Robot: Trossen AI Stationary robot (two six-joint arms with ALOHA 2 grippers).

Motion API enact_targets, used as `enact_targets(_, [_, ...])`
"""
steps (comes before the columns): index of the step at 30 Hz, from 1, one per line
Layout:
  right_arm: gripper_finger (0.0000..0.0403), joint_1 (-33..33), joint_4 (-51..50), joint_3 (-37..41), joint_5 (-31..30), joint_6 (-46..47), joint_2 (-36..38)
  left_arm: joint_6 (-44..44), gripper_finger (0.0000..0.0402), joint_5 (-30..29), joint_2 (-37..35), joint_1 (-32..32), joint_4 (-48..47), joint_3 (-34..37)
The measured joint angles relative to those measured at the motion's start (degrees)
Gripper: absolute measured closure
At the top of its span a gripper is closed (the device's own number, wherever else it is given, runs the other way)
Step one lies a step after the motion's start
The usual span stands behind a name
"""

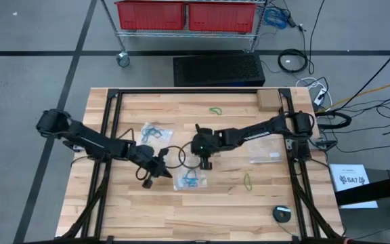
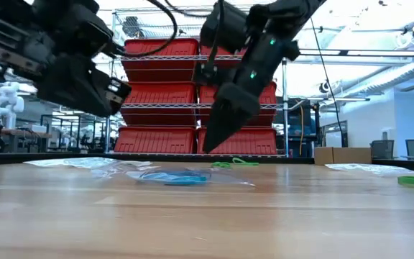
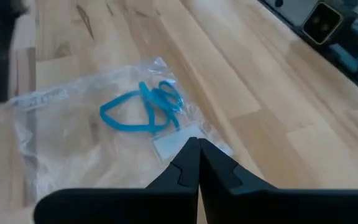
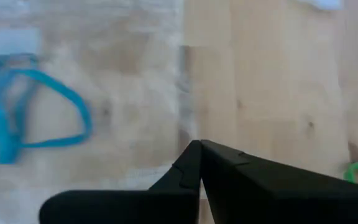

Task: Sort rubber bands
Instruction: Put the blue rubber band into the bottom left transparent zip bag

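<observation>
My left gripper [image 1: 160, 171] and right gripper [image 1: 205, 163] hang pinched together, empty, mid-frame over bare wood. Blue bands [image 1: 189, 180] lie bagged [image 3: 55, 106] between them; table [image 1: 181, 217] edges well apart.

Left gripper [image 3: 197, 155] is sitting with fingers pressed together, tips meeting in a point, nothing between them. It's hovering just beside the corner of a clear plastic bag [image 3: 55, 124] lying flat on the wooden table [image 3: 260, 81]. Blue rubber bands [image 3: 143, 109] are lying tangled inside the bag. A dark frame with a tan block is showing at the table's far edge.
</observation>
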State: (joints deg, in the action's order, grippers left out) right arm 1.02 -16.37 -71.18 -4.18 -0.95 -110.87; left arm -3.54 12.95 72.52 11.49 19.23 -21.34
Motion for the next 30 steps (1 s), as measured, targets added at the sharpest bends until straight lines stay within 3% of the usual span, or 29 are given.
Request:
enact_targets(6, [0.0403, -1.5, -3.3, 0.0, 2.9, 3.5, -2.2, 0.2, 0.0396, -1.8, 7.9, 0.0, 2.3, -2.5])
enact_targets(19, [0.0403, 2.9, -15.3, -0.2, 0.7, 37.4, -1.9, -1.9, 0.0396, -2.4, 14.7, -0.7, 2.6, -8.1])
enact_targets(26, [0.0403, 7.0, -16.1, 0.3, -3.7, 39.3, 1.5, -2.0, 0.0396, -5.6, 17.3, -1.3, 0.7, -8.1])
enact_targets(30, [0.0403, 8.8, -15.8, 0.0, -8.2, 33.8, 4.9, -3.4, 0.0396, -8.0, 17.4, -1.3, -2.6, -8.1])
